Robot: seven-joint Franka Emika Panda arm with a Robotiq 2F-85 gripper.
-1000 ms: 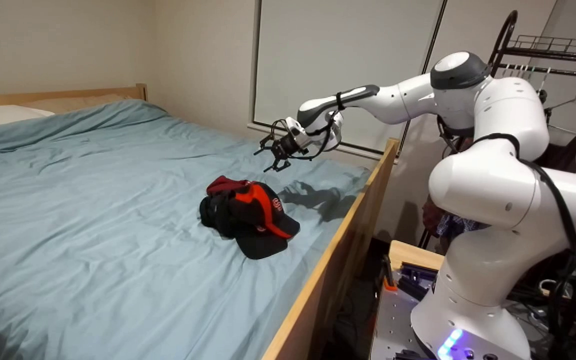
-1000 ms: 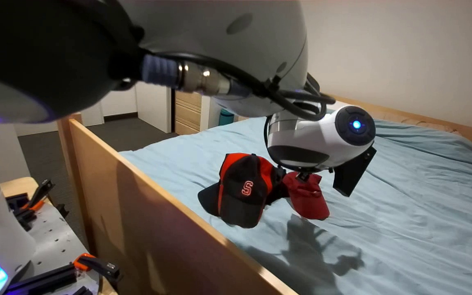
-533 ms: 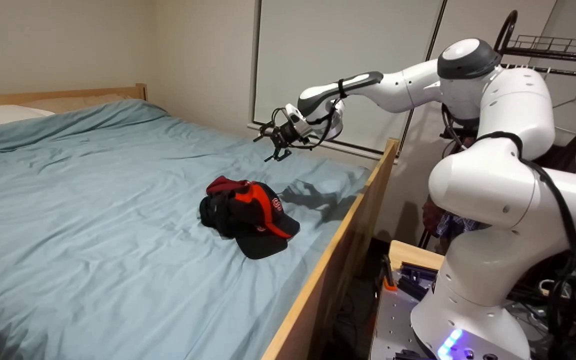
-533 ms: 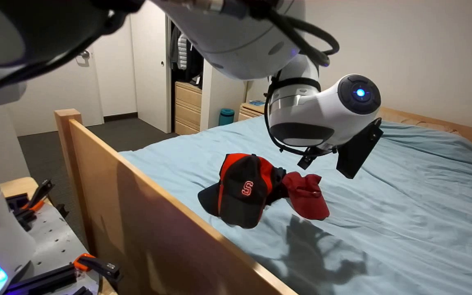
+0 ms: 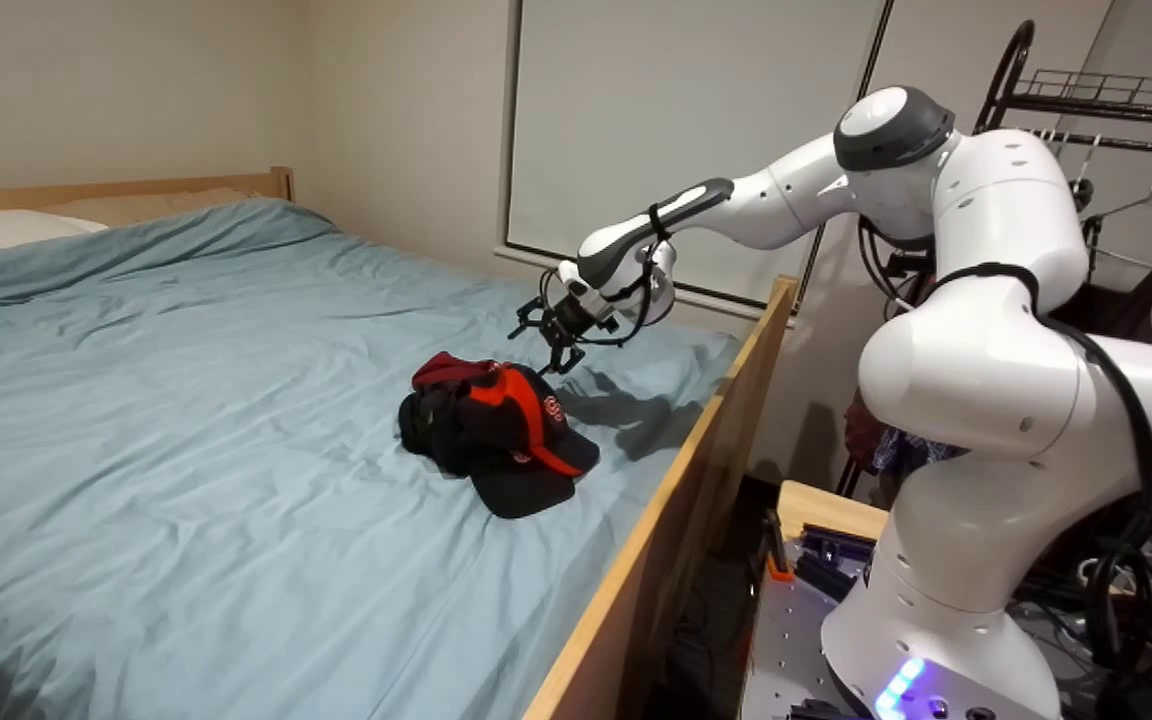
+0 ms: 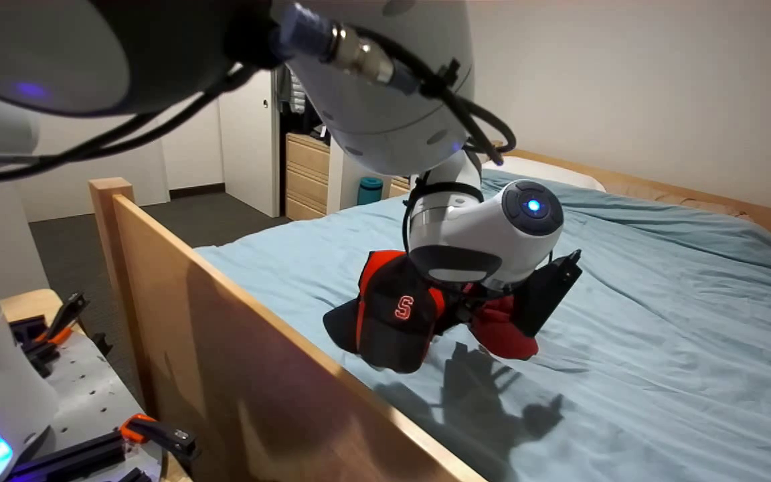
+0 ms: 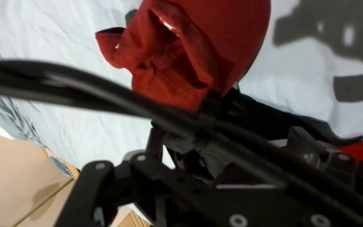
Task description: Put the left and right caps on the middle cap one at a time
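One dark red baseball cap (image 7: 194,47) lies crumpled on the bed (image 5: 186,480), below and to one side of the gripper (image 5: 528,355), near but not gripped. We see the jaws spread wide with nothing between them, and take that as readiness to pinch soft fabric. Lower than the gripper, a black baseball cap (image 5: 524,488) sits partly under a black-and-red baseball cap (image 6: 402,308); we judge that overlap to be one cap set on the middle one, leaving the dark red cap to bring over. Its crumpled end lies nearer the gripper; the smooth, rounded end points away toward the wrist view's upper right, so its long axis runs aslant, though its top is cut off. The two brims in the pile fan apart, pointing away from the gripper, roughly toward the footboard (image 6: 245,348). With a black cable (image 7: 106,96) in front, we cannot tell whether red and black fabric touch.
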